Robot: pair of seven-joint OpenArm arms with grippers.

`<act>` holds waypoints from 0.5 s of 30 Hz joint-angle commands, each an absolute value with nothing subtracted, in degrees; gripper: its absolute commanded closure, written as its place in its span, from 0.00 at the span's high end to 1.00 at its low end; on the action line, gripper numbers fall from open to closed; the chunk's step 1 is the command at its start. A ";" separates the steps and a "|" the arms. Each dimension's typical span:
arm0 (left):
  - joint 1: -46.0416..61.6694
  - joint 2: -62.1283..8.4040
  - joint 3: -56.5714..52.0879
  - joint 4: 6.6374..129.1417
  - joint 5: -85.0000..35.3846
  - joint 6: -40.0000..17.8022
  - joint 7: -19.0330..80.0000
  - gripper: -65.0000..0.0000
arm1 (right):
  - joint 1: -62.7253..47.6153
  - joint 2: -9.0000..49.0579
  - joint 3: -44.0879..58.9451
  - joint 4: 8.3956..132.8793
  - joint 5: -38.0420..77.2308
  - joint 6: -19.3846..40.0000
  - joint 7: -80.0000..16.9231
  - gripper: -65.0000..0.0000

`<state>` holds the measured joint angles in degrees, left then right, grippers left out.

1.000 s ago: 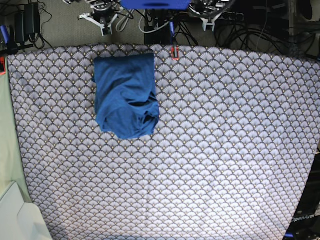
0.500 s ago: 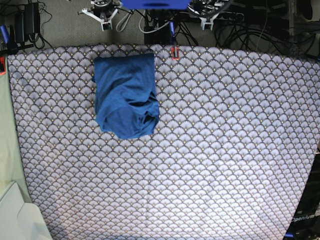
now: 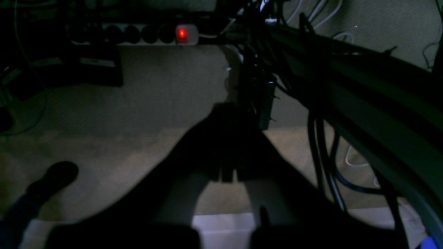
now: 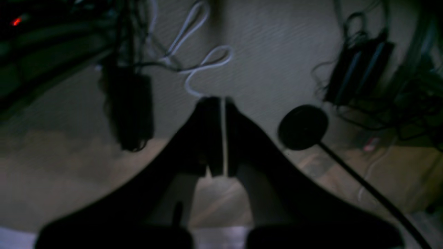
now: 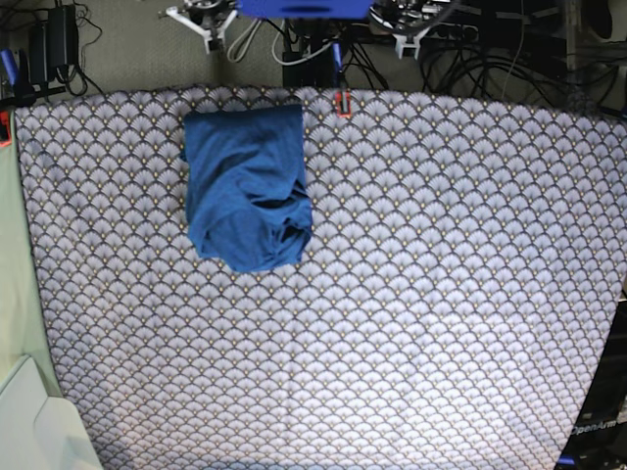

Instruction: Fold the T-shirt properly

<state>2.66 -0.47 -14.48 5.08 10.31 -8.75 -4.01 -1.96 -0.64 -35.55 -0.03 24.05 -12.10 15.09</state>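
The blue T-shirt (image 5: 247, 186) lies folded into a compact rough rectangle at the back left of the patterned table cover (image 5: 421, 294). Its lower right part is bunched and creased. Both grippers are pulled back beyond the table's far edge, well apart from the shirt. My right gripper (image 5: 208, 20) is at the top left of the base view, and my left gripper (image 5: 407, 34) is at the top right. In the left wrist view the left gripper (image 3: 226, 110) is dark, with its fingers together and empty. In the right wrist view the right gripper (image 4: 221, 103) is shut with only a hairline gap, and it is empty.
A small red clip (image 5: 342, 103) sits at the table's far edge, right of the shirt. A pale green and white surface (image 5: 20, 392) borders the table on the left. Behind the table are cables, a power strip with a red light (image 3: 181, 33) and carpeted floor.
The right gripper has drawn further back toward the top edge of the base view. The T-shirt has not moved.
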 commanded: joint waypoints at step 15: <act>1.27 -0.31 -14.46 5.32 10.59 -8.92 -4.44 0.01 | -1.54 -0.92 -35.65 0.00 24.31 -13.05 12.70 0.00</act>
<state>1.23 -0.30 -14.48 5.19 10.31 -8.78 -4.12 -1.45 -0.91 -35.59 -0.01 24.05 -12.10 12.62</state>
